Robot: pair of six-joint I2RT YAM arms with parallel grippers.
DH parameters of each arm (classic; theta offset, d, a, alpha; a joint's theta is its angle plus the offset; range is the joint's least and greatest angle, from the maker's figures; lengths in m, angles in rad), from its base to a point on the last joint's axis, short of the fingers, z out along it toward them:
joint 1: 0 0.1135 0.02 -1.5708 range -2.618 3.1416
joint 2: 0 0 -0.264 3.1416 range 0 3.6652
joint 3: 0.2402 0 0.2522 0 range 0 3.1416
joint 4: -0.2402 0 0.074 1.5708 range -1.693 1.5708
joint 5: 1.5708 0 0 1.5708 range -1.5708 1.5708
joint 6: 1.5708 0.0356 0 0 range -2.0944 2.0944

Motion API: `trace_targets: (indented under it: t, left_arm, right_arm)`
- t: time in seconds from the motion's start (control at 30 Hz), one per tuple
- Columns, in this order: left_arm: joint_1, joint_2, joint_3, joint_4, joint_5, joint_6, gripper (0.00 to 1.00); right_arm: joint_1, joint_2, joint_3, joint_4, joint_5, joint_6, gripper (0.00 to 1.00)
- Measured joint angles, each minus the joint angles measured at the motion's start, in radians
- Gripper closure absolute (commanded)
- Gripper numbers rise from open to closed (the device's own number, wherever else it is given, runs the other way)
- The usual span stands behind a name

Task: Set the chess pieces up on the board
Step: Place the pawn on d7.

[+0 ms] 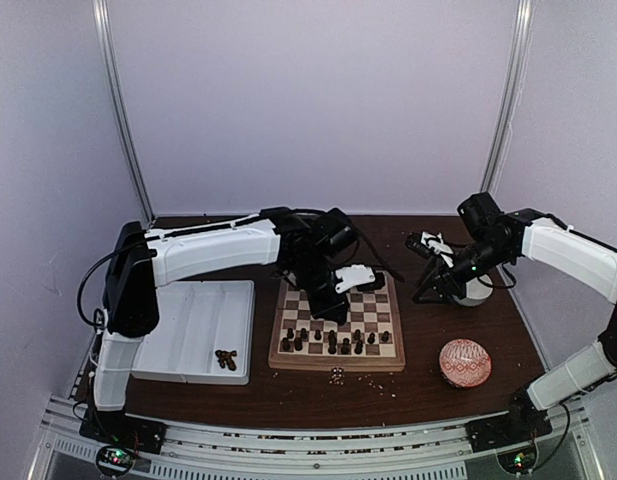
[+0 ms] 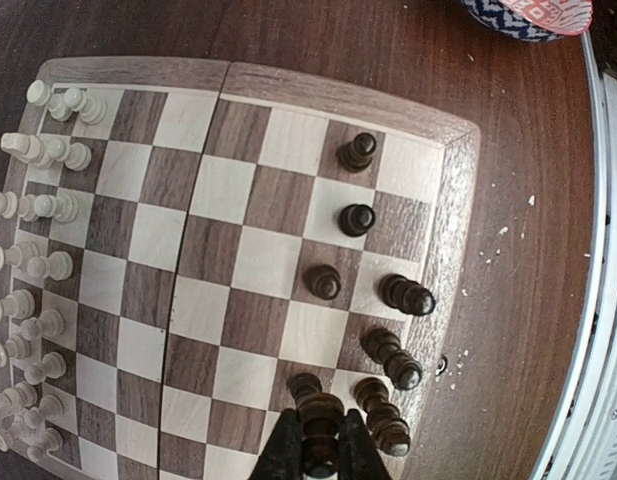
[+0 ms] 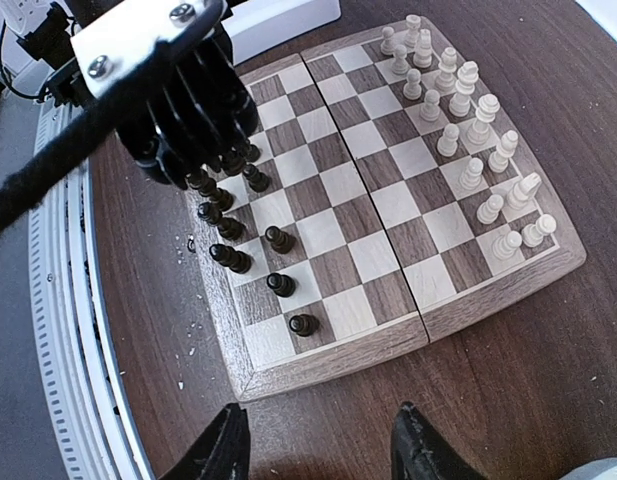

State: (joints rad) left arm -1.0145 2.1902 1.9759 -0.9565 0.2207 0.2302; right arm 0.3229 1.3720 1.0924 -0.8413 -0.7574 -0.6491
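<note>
The board [image 1: 373, 318] lies mid-table. In the left wrist view, cream-white chess pieces [image 2: 38, 210] line the left edge of the board [image 2: 238, 260], and dark ones [image 2: 356, 218] stand along its right side. My left gripper [image 2: 319, 435] is shut on a dark piece [image 2: 320, 410] held just over a square beside other dark pieces. From above, it [image 1: 328, 305] hovers near the board's middle. My right gripper [image 3: 320, 412] is open and empty above bare table, off the board [image 3: 388, 200]. It [image 1: 428, 290] sits right of the board.
A white divided tray [image 1: 193, 330] left of the board holds a few dark pieces [image 1: 226, 359]. A red patterned bowl [image 1: 465, 362] sits at the front right, and a white container [image 1: 475, 292] sits by the right gripper. Pale crumbs [image 1: 338, 375] lie before the board.
</note>
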Motion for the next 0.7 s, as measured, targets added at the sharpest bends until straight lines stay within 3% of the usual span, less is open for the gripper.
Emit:
trace_targets:
  t: [0.7]
  left_arm:
    - [-0.002, 0.133, 0.078, -0.014, 0.012, 0.012, 0.98]
  right_arm:
    - [-0.002, -0.002, -0.005, 0.001, 0.0, -0.003, 0.52]
